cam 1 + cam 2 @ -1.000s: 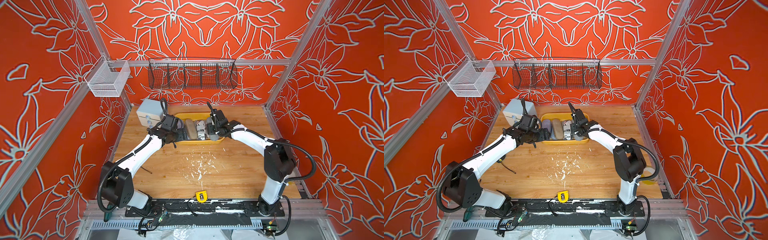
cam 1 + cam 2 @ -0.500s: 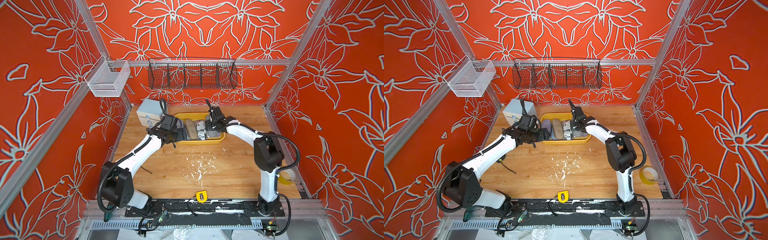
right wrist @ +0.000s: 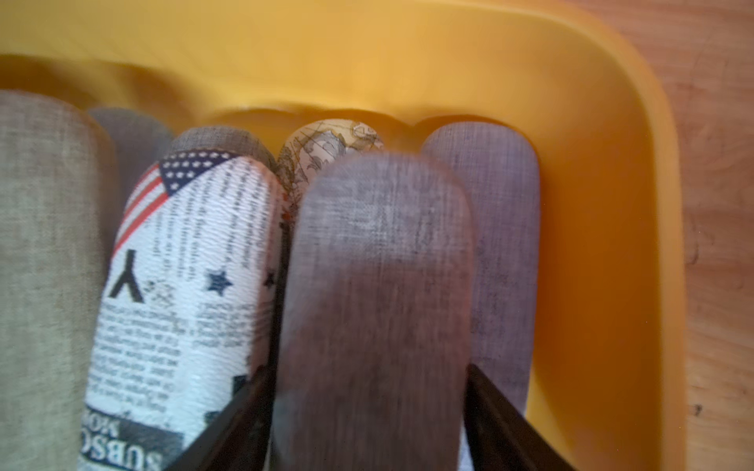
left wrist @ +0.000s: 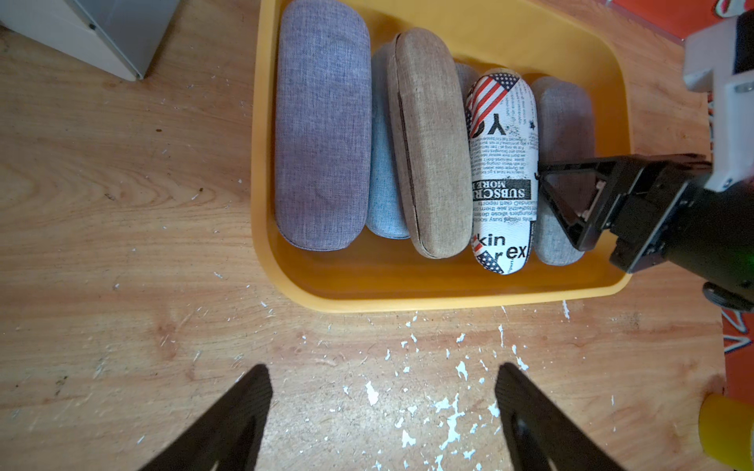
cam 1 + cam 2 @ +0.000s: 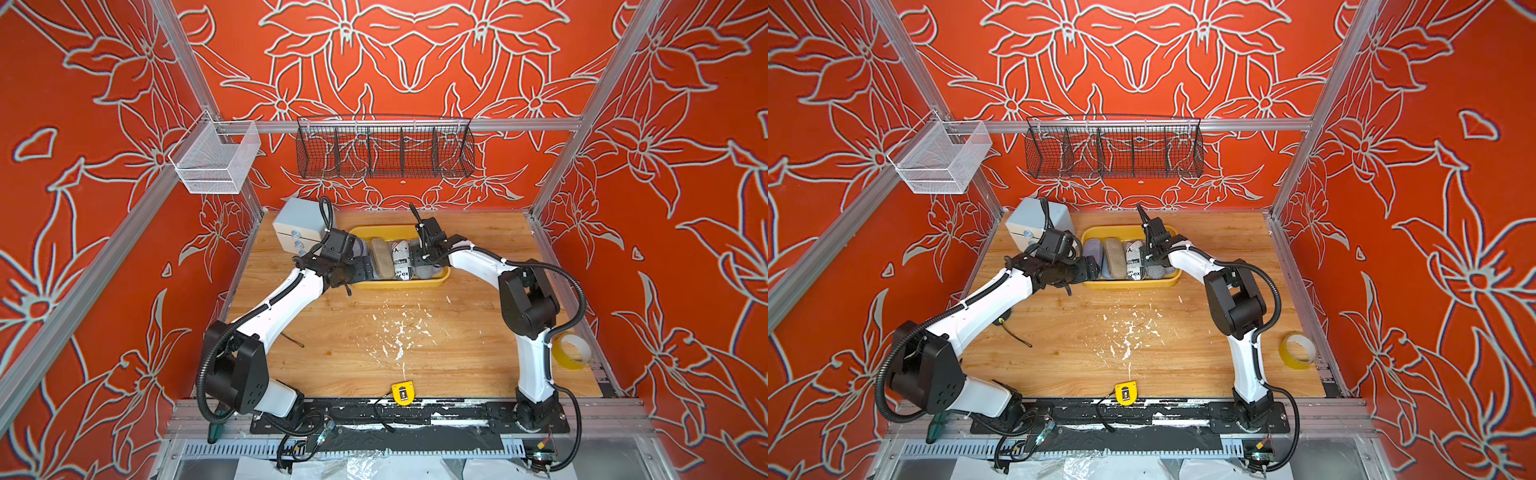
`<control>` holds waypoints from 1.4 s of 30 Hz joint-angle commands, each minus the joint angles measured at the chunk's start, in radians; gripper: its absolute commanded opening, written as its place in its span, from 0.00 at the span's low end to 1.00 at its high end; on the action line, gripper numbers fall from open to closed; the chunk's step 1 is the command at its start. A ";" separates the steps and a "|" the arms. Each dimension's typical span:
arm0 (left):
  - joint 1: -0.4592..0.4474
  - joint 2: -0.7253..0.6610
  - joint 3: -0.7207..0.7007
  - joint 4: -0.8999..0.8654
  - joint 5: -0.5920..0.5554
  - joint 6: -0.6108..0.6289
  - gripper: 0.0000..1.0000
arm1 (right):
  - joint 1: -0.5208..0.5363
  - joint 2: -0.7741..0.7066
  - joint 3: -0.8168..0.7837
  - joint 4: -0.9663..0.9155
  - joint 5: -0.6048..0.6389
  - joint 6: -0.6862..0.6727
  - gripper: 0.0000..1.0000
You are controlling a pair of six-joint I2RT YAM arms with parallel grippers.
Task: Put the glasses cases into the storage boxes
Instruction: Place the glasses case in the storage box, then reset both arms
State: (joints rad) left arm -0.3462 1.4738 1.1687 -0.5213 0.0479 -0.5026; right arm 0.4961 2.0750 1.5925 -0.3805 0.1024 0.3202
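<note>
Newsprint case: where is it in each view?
In a top view: newsprint case in yellow tray, beside tan case.
In a top view: newsprint case, likewise.
Left wrist: newsprint case between tan case and grey case.
Right wrist: newsprint case, beside grey case.
Shared landmark: yellow tray.

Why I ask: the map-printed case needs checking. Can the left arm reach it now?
Probably not. Only one end of the map-printed case shows, beneath the grey case the right end effector straddles; the left end effector hangs open outside the yellow tray.
</note>
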 commanded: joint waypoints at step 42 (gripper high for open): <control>0.222 -0.379 -0.660 0.727 -0.399 0.324 0.95 | -0.104 -1.019 -0.931 0.474 0.268 -0.126 0.85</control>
State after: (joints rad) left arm -0.1429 1.1229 0.5369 0.0574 -0.3264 -0.2737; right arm 0.4149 1.0664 0.7036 0.0021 0.3397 0.1688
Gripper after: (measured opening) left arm 0.953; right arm 0.854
